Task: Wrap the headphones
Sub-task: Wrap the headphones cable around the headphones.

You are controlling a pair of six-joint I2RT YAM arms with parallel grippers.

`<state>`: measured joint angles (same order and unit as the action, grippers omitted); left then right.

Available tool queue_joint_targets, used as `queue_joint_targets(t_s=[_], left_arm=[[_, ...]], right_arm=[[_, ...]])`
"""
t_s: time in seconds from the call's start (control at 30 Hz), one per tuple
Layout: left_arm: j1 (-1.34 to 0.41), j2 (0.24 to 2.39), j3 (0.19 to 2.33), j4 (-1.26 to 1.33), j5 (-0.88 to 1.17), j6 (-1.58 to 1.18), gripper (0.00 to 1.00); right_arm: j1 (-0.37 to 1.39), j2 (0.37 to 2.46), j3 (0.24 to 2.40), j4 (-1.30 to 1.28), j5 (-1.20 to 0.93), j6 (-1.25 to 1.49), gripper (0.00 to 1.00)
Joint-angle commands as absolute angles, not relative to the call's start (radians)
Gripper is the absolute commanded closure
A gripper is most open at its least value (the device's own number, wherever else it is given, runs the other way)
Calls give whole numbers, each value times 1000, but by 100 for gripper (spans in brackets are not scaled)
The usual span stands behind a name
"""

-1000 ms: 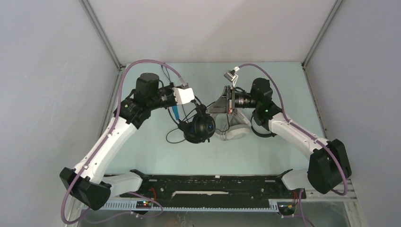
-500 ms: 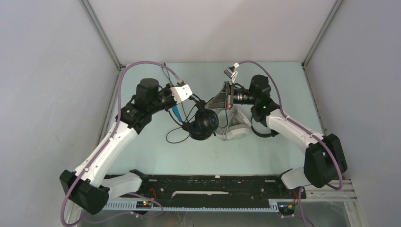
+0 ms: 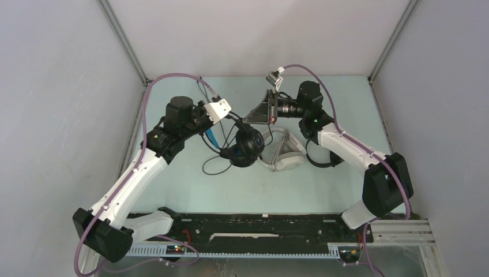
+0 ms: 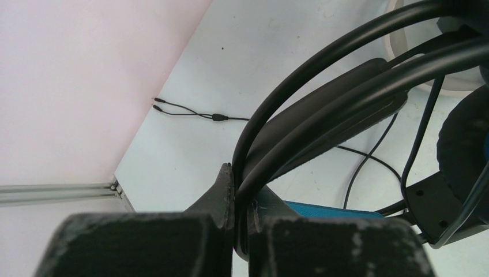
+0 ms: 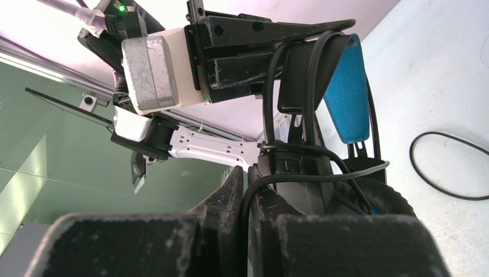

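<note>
The left gripper [image 4: 235, 173] stays clamped on the headband [image 4: 323, 109] of the black headphones [image 3: 245, 149], in the middle of the table [image 3: 323, 187]. The right gripper [image 5: 247, 173], almost closed, pinches their cable [image 5: 323, 172]; it has moved farther and to the left.

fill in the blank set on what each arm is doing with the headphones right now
1. The left end effector is shut on the ____ of the black over-ear headphones.
2. That band's padding is coloured ____.
3. The right end effector pinches a thin black ____.
4. The white-grey over-ear headphones lie on the table, held by ____ end effector.
Missing words: headband; blue; cable; neither.
</note>
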<state>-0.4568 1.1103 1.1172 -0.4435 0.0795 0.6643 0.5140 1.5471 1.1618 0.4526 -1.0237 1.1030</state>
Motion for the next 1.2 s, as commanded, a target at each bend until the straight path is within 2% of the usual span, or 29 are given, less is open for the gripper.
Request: queue_joint_targets(t_s=[0.0, 0.33, 0.77, 1.17], left_arm=[[-449, 1088, 1126, -491, 45, 649, 100], [-449, 1030, 1091, -466, 170, 653, 100], [-449, 1048, 1112, -411, 4, 517, 100], [-449, 1096, 1220, -508, -161, 324, 100]], right_arm=[[523, 1518, 1259, 471, -997, 1084, 91], [534, 1550, 1331, 389, -972, 1028, 92], [598, 1592, 1390, 317, -995, 999, 89], [661, 1595, 1460, 239, -998, 949, 86]])
